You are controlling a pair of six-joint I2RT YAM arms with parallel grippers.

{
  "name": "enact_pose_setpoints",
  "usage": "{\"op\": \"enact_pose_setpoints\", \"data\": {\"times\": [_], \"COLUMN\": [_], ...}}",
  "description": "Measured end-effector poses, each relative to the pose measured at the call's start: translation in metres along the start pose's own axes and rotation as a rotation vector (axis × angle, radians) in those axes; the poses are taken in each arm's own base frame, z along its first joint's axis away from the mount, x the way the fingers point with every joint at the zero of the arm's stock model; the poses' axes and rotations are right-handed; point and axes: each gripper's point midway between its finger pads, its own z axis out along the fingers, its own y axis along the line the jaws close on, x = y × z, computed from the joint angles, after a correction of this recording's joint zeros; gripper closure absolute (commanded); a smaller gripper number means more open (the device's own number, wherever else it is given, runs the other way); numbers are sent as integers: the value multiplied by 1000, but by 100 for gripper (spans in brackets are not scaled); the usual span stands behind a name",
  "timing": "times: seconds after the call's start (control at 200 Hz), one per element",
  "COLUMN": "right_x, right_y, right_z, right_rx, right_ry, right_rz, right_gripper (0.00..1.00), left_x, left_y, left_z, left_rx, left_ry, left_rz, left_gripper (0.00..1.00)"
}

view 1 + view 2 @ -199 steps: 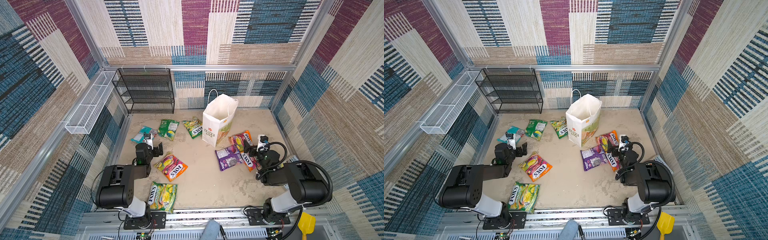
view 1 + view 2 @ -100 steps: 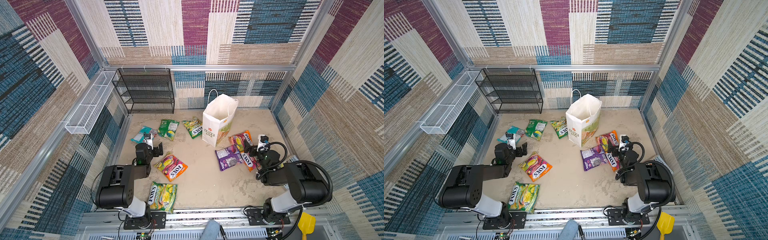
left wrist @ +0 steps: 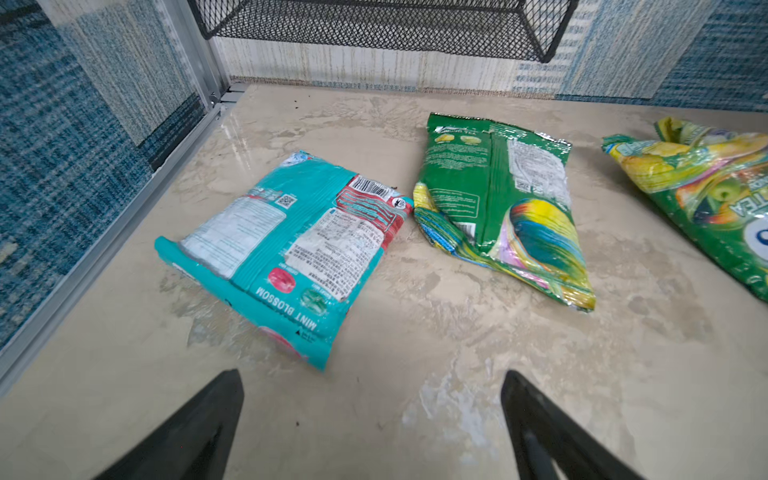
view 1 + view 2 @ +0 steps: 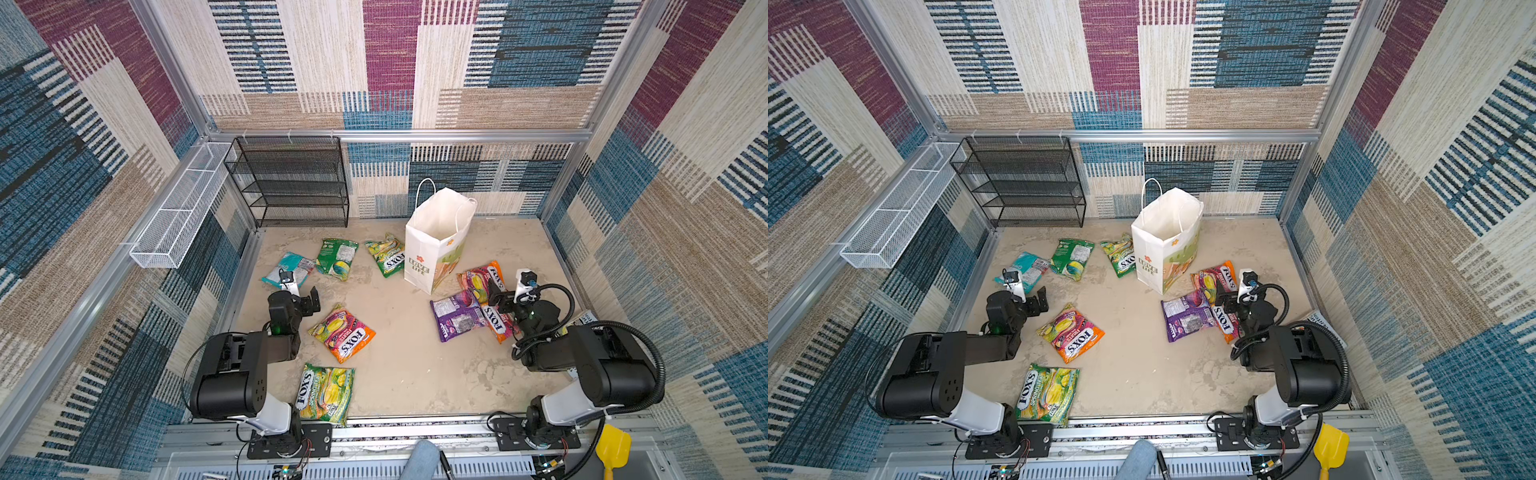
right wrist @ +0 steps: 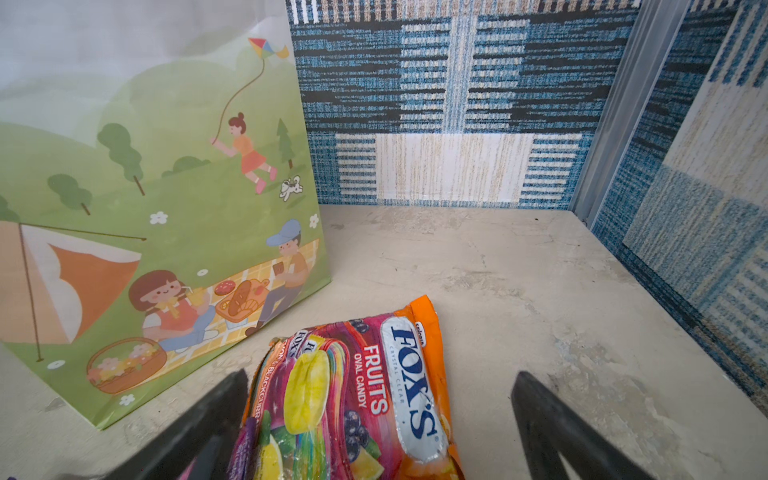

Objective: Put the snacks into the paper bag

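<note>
Snacks — eight packets; paper bag — one.

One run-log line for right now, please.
left tool: open, empty, facing teal packet | right tool: open, above orange packet, no grip | paper bag: upright, mouth open

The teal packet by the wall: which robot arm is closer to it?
Left. The left tool sits just short of the teal packet, open and not touching it. The right tool is far off on the other side, over an orange packet beside the paper bag.
</note>
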Motion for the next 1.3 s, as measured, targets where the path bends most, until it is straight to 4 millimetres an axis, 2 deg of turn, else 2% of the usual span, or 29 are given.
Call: {"op": "enact_pose_setpoints", "data": {"times": [0.07,0.115,0.15,0.195,0.225,0.24,0.29,0.396,0.431,0.516,0.581,0.676,0.746,0.886,0.941,1.057,1.097,1.112,1.182,1.302], "right_x": [-5,-19,-39,-74,-90,-106,-128,-146,-153,-166,-173,-181,-184,-192,-200,-202,-200,-200,-199,-198], "right_y": [-3,-7,-12,-21,-26,-30,-41,-59,-64,-62,-49,-27,-3,62,88,124,133,137,148,152], "right_z": [-2,-2,-2,-5,-8,-11,-14,-17,-20,-28,-29,-23,-18,-10,-2,16,22,25,38,60], "right_rx": [19,42,71,126,151,174,228,342,377,369,301,199,131,-4,-40,-30,-7,0,45,153], "right_ry": [2,-11,-40,-105,-136,-164,-195,-151,-132,-120,-88,-13,48,158,188,252,270,281,317,346], "right_rz": [5,19,39,106,143,182,273,437,487,565,612,688,726,743,751,760,763,764,784,810], "right_gripper": [0,0,0,1,0,0,0,0,0,0,0,0,0,0,0,0,0,0,2,7], "left_x": [-6,-20,-40,-72,-84,-93,-115,-168,-188,-208,-205,-191,-175,-132,-129,-127,-128,-128,-121,-125], "left_y": [-1,-2,-5,-8,-10,-10,-9,5,6,3,-6,-29,-42,-59,-67,-82,-88,-89,-98,-105], "left_z": [1,0,-4,-12,-18,-22,-36,-81,-104,-144,-169,-199,-210,-210,-211,-216,-217,-216,-215,-223], "left_rx": [4,8,6,-2,-2,-4,-19,-77,-71,-38,30,170,247,335,379,467,504,515,569,626], "left_ry": [8,8,-18,-70,-89,-99,-123,-165,-175,-188,-168,-126,-93,39,57,79,78,74,95,86], "left_rz": [0,1,4,4,-6,-16,-63,-240,-298,-373,-389,-376,-362,-351,-340,-335,-335,-336,-356,-362], "left_gripper": [0,0,1,0,0,1,0,1,0,1,1,0,1,4,5,5,4,0,1,1]}}
